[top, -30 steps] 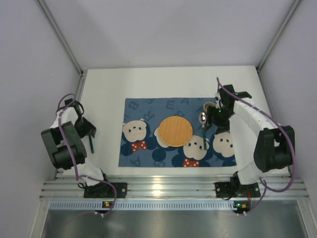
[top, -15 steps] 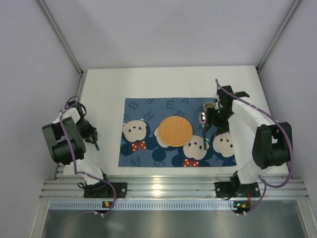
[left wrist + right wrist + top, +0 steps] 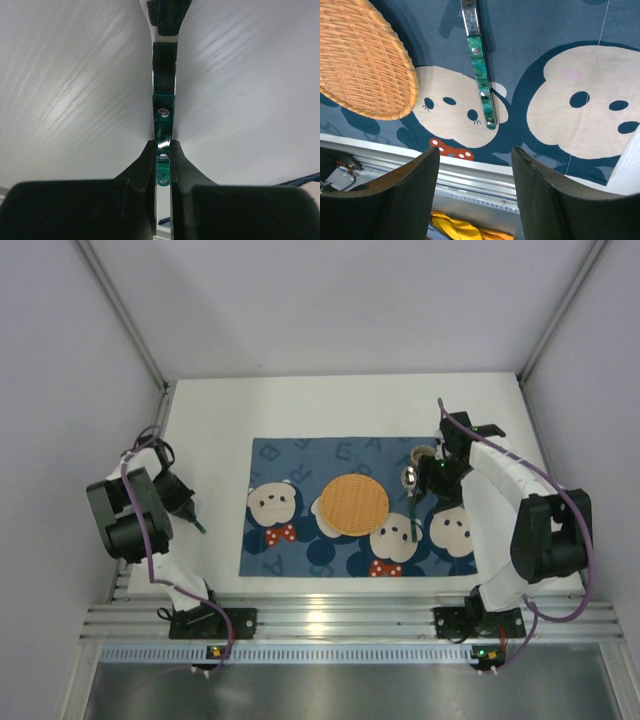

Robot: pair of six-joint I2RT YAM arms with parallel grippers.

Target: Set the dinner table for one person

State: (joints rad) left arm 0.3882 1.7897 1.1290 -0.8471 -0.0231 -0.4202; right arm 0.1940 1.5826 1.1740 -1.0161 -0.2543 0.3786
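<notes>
Two arms stand at the near edge of the dinner table (image 3: 300, 405), a large white top that fills the floor of the enclosure.

One blue bear-printed placemat (image 3: 300, 550) lies at the middle of the table, nearer its near edge than its far edge. One round wicker plate (image 3: 354, 504) sits at the centre of the placemat.

Two green-handled utensils are in view. The first is a spoon (image 3: 414, 525) on the right part of the placemat, just right of the wicker plate, with its bowl toward the far edge and its handle toward the near edge. The second utensil (image 3: 162, 110) is held low over bare table near the left edge, well apart from the placemat. Its head is cut off at the top of the left wrist view, so its kind cannot be told.

One small round vessel (image 3: 422, 452) stands near the far right corner of the placemat, just beyond the spoon's bowl. Its contents are too small to make out.

Left gripper (image 3: 162, 150): clenched on the riveted handle of the second utensil, with both fingers (image 3: 145, 165) pressed against its sides.

Right gripper (image 3: 475, 152): jaws parted and grasping nothing, hanging above the right part of the placemat with the spoon's handle lying below, beyond the fingertips.
</notes>
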